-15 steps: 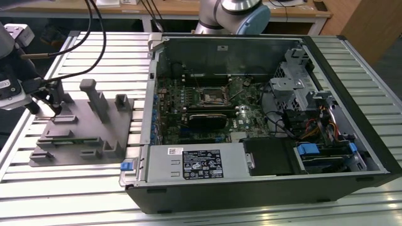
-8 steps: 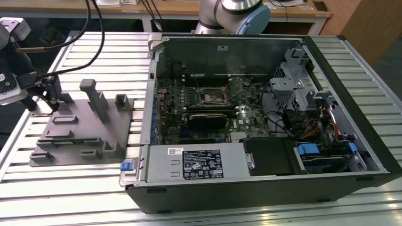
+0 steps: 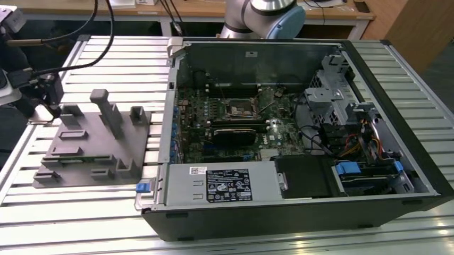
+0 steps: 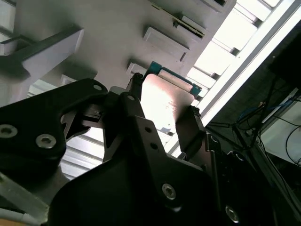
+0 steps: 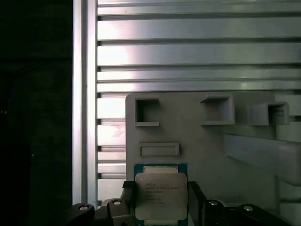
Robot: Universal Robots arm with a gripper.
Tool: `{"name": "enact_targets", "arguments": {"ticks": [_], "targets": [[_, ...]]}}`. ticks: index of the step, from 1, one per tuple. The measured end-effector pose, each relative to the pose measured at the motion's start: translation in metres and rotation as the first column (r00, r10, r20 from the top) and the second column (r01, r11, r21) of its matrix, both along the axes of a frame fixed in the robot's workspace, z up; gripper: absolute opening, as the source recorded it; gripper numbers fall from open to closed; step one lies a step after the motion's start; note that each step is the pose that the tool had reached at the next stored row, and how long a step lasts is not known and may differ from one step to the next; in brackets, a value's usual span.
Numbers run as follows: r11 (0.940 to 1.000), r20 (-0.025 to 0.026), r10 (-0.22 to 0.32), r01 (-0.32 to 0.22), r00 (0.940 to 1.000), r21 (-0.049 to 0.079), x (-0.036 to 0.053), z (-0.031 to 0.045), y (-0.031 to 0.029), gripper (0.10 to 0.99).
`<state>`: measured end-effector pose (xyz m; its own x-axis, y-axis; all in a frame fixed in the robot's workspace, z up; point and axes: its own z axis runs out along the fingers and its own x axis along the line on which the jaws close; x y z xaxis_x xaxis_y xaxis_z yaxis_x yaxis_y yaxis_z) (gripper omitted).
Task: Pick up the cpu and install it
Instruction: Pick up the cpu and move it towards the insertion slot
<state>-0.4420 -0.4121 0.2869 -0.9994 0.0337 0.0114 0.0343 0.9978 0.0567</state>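
Gripper clamped on the cpu, at the grey fixture.
In both wrist views the fingers pinch two opposite edges of the chip. Silvery lid faces the first wrist camera. It's lifted, not seated. In the exterior view the gripper is at the fixture's 10 o'clock corner. The fixture is on the slatted table, 9 o'clock from the open computer case, well apart from the socket.

The flat, square, silver-topped cpu runs off the first wrist view's edge, flanks covered by the black claw's clamping fingers.
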Motion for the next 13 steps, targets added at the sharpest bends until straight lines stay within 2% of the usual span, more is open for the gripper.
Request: {"name": "enact_targets", "arguments": {"ticks": [3, 13], "targets": [[1.0000, 0.0002, 0.000, 0.000, 1.0000, 0.000, -0.0001, 0.0127, 0.0001, 0.537], [1.0000, 0.0008, 0.000, 0.000, 1.0000, 0.000, -0.0001, 0.0432, 0.0003, 0.537]]}}
